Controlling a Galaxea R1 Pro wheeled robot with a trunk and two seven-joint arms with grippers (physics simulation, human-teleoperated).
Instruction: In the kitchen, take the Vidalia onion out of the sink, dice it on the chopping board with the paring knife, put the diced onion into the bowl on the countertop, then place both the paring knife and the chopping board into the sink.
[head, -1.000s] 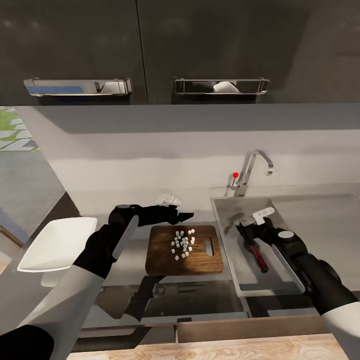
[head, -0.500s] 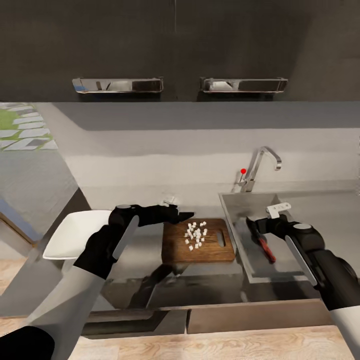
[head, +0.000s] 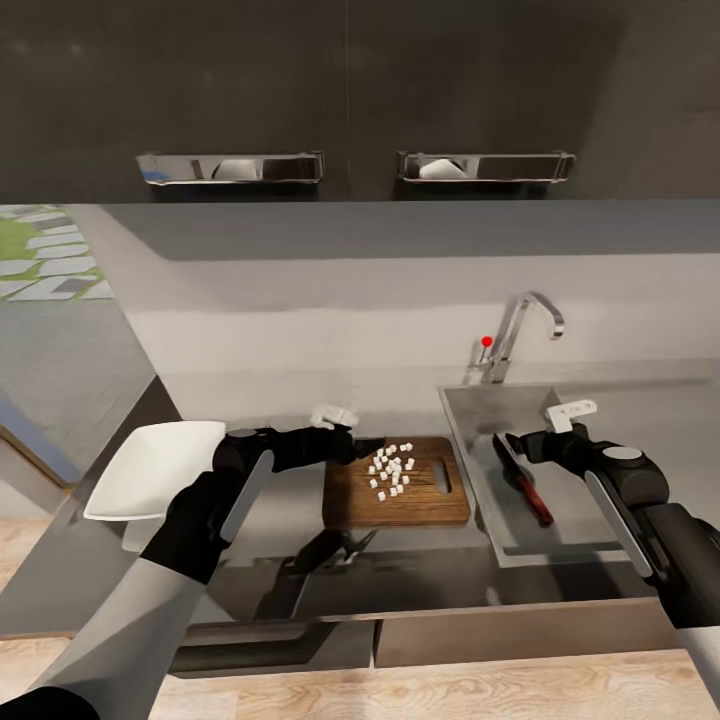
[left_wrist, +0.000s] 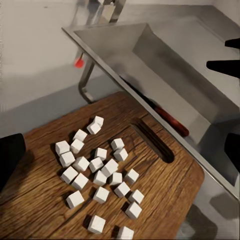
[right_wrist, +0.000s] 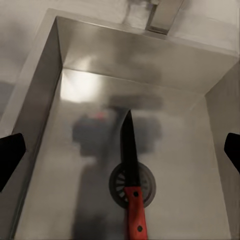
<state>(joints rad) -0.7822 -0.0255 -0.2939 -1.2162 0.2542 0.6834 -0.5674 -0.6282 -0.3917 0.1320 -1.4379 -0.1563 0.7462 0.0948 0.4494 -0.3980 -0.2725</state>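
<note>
Two changes noted since a second ago. Shallow white squarish bowl (head: 150, 468) seen far left on dark grey glossy countertop (head: 420, 580), empty. Left gripper (head: 365, 446), lowered to near-left edge of dark brown wooden chopping board (head: 398, 500), fingers apart, nothing held; small white diced onion cubes (left_wrist: 100, 170) heaped mid-board, untransferred. Dark-bladed, red-handled paring knife (right_wrist: 131, 175) now released, lying over drain of grey steel sink (head: 470, 480). Right gripper (head: 520, 442) raised clear above it, fingers spread. Knife step judged done; dice transfer and board remain.
</note>
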